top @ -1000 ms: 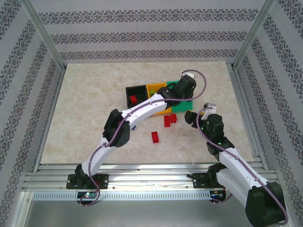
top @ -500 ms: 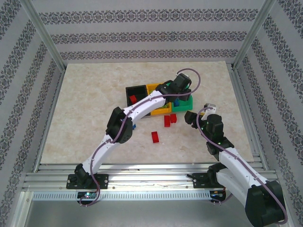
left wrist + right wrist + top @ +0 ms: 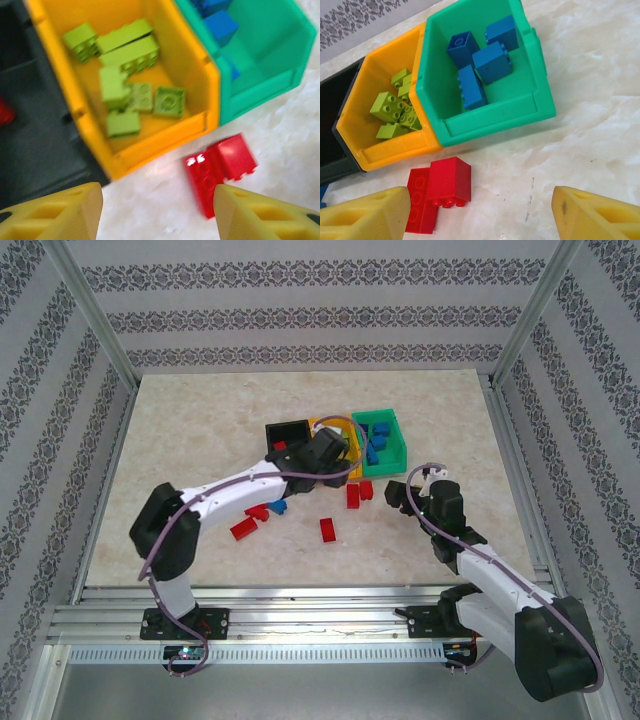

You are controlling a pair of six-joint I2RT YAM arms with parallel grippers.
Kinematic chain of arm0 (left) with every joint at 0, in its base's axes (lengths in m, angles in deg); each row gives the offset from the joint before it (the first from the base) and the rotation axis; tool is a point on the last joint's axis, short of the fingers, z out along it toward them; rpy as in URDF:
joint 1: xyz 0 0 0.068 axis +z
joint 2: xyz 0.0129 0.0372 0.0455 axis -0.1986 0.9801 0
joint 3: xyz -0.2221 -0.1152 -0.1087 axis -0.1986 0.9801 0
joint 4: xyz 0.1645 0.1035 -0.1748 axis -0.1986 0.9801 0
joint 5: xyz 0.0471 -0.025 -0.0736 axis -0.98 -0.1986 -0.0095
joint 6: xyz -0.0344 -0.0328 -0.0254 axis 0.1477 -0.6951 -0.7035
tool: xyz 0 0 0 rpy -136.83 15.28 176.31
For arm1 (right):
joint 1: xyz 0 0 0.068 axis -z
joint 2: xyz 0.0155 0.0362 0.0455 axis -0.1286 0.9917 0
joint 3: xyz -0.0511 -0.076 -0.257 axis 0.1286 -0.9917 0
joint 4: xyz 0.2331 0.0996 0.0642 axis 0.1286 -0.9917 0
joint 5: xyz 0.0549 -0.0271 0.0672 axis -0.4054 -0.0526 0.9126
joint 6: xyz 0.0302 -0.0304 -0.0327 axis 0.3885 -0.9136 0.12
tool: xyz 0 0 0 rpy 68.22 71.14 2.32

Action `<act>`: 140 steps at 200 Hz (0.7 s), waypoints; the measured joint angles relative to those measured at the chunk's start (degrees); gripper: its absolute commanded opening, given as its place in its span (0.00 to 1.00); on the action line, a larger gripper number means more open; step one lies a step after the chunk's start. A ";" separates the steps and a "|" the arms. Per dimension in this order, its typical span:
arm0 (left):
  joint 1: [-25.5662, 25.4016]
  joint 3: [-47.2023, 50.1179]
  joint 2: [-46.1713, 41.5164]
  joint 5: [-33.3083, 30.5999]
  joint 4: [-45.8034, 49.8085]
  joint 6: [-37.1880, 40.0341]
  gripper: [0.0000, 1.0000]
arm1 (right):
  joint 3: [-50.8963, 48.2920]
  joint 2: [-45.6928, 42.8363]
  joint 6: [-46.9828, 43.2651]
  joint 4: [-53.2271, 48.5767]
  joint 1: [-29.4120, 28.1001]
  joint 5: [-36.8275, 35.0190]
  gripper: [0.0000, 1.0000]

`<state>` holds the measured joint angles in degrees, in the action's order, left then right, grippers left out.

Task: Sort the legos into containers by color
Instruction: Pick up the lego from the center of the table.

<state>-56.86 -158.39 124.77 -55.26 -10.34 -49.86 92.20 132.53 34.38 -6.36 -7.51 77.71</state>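
Left gripper (image 3: pixel 157 212): fingers spread wide, nothing between them; it hovers over the front wall of the yellow-orange bin (image 3: pixel 150 145).
Right gripper (image 3: pixel 479 215): fingers spread wide, empty; it hovers over the table (image 3: pixel 600 130) in front of the green bin (image 3: pixel 495 117).
Containers: three, joined in a row; black bin (image 3: pixel 288 424), then yellow-orange, then green.
Blue bricks (image 3: pixel 492 61) in the green bin: four.
Lime bricks (image 3: pixel 132 55) in the yellow-orange bin: about seven; blur makes the count uncertain.
Red brick in the black bin (image 3: pixel 281 447): one seen; the left arm hides part of the bin floor.
Red pair (image 3: pixel 440 192): two bricks touching each other, on the table just in front of the yellow-orange bin.
Single red bricks (image 3: pixel 328 530): three, lying apart on the table nearer the arm bases.
Loose blue brick (image 3: pixel 277 507): one, perhaps two; too small to tell.
Unsorted, as judged: five red and at least one blue.
Risk, arms: both grippers hang near the red pair, so reaching for it together could make them collide.
Risk, grasp: the pair's bricks touch, so closing on one could drag or flick away the other.
Risk, bins: the pair lies close to the bin wall, so a descending finger could catch the rim and shove the whole row.
Risk, sorting: the black bin is farthest from the right arm, so a hasty release could drop red among the lime bricks.
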 measured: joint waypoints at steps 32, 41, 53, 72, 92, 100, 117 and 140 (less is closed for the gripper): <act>0.00 9.62 -5.42 -2.19 1.20 -1.64 0.59 | 0.00 0.66 -0.02 0.24 -1.49 0.31 0.74; 0.00 10.99 -6.27 -3.06 2.51 -1.88 0.59 | 0.00 0.68 -0.04 0.24 -1.62 0.42 0.75; 0.00 12.33 -7.23 -4.13 3.96 -2.03 0.58 | 0.00 0.76 -0.20 0.31 -2.12 0.37 0.75; 0.00 14.27 -8.87 -4.72 5.81 -1.53 0.56 | 0.02 1.22 -0.24 0.31 -2.25 0.37 0.75; 0.04 14.93 -9.44 -5.99 8.52 -0.66 0.55 | 0.04 1.60 -0.24 0.33 -2.43 0.37 0.74; 0.04 14.93 -9.44 -6.58 9.66 0.00 0.54 | 0.07 1.79 -0.26 0.39 -2.64 0.42 0.74; 0.22 14.95 -9.44 -7.04 11.41 1.75 0.53 | 0.22 2.36 -0.44 0.39 -3.02 0.42 0.74; 1.55 14.95 -9.42 -6.29 13.07 4.63 0.53 | 0.35 2.58 -0.48 0.48 -3.41 0.39 0.74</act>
<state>-55.31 -143.44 115.35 -61.56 2.73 -45.22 92.55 135.11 33.90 -5.88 -10.92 78.11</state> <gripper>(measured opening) 0.532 0.742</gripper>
